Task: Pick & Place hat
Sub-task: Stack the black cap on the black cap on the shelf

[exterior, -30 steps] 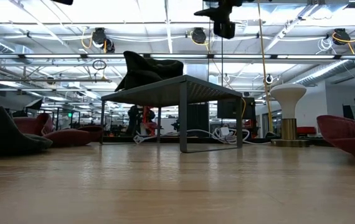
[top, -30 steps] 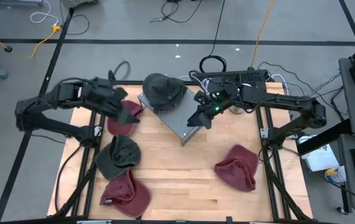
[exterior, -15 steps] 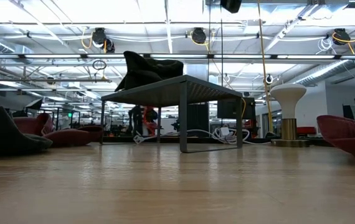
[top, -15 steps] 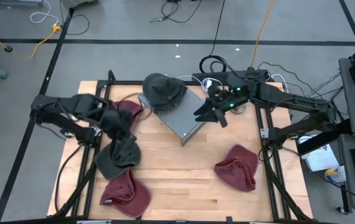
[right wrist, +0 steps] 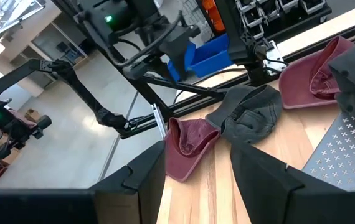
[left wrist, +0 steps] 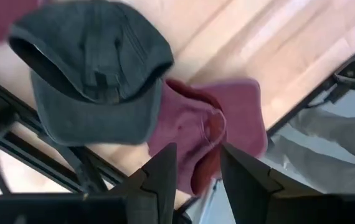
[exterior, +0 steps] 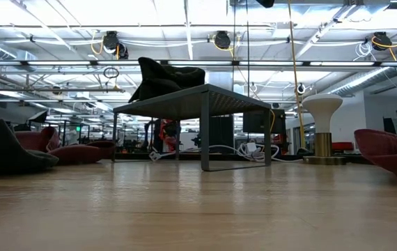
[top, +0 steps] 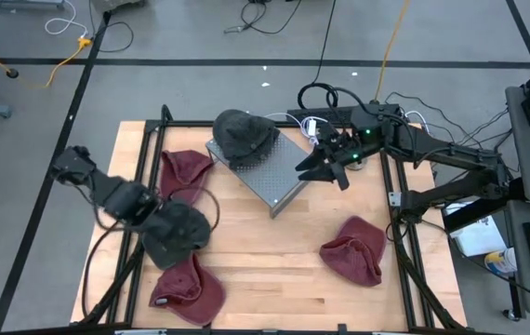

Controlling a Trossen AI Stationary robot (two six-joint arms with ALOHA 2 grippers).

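A dark grey hat [top: 244, 135] lies on the perforated metal stand [top: 270, 181] at the table's far middle, also seen in the low view [exterior: 164, 77]. A second grey hat [top: 177, 233] lies on the table at the left, between a maroon hat [top: 186, 170] and another maroon hat [top: 189, 288]. A third maroon hat [top: 353, 249] lies at the right. My left gripper [left wrist: 199, 165] hangs open above the left grey hat [left wrist: 90, 68] and the near maroon hat [left wrist: 208, 137], pointing down. My right gripper [top: 325, 165] is open in the air beside the stand's right end.
Black frame rails [top: 144, 251] run along the table's left and right sides. Cables and a power strip [top: 358, 113] lie at the far edge. Bare wood [top: 265, 261] shows in the near middle of the table.
My left gripper has swung from over the far-left maroon hat toward the table's near-left, to above the grey hat, and tipped to point down. My right gripper has risen and drawn toward the table's right edge, away from the stand. No hat has moved.
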